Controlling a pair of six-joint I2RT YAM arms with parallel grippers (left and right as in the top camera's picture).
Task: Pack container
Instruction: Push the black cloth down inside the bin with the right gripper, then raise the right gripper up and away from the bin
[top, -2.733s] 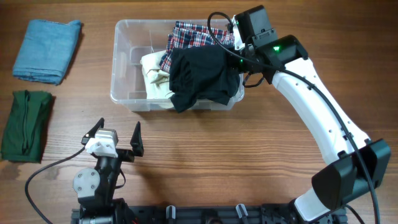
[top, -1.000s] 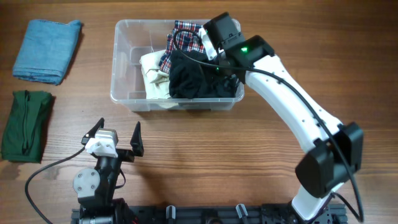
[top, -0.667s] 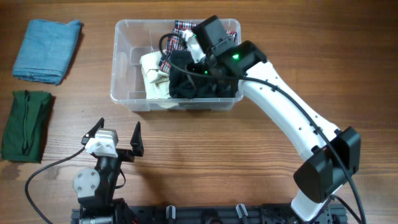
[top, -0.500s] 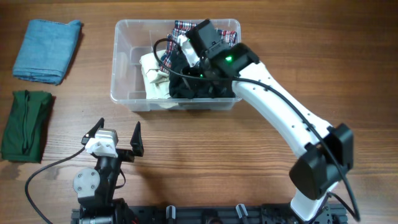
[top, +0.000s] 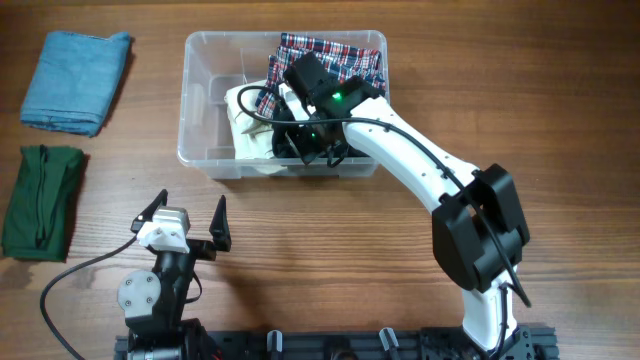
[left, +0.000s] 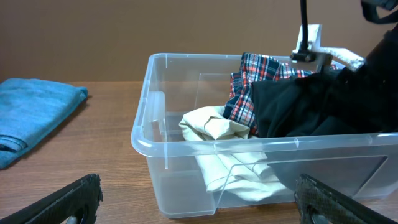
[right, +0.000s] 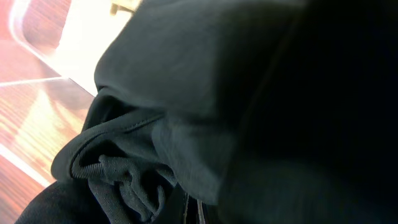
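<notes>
The clear container (top: 184, 100) stands at the table's back middle. It holds a plaid cloth (top: 345, 52), a cream cloth (top: 250, 125) and a black garment (top: 330, 150). My right gripper (top: 298, 135) reaches down into the container and is shut on the black garment (right: 155, 93), which fills the right wrist view and drapes over the closed fingers (right: 191, 211). My left gripper (top: 185, 220) rests open near the front edge, apart from the container. In the left wrist view the container (left: 186, 148) sits just beyond my open left gripper (left: 199, 205).
A folded blue cloth (top: 77, 80) lies at the back left, also seen as the blue cloth (left: 31, 118). A folded dark green cloth (top: 40, 200) lies in front of it. The right arm's white link (top: 400, 165) crosses over the container's right rim.
My right arm has swung left and lower into the container with the black garment, which now lies inside rather than over the right rim. The left arm has not moved.
</notes>
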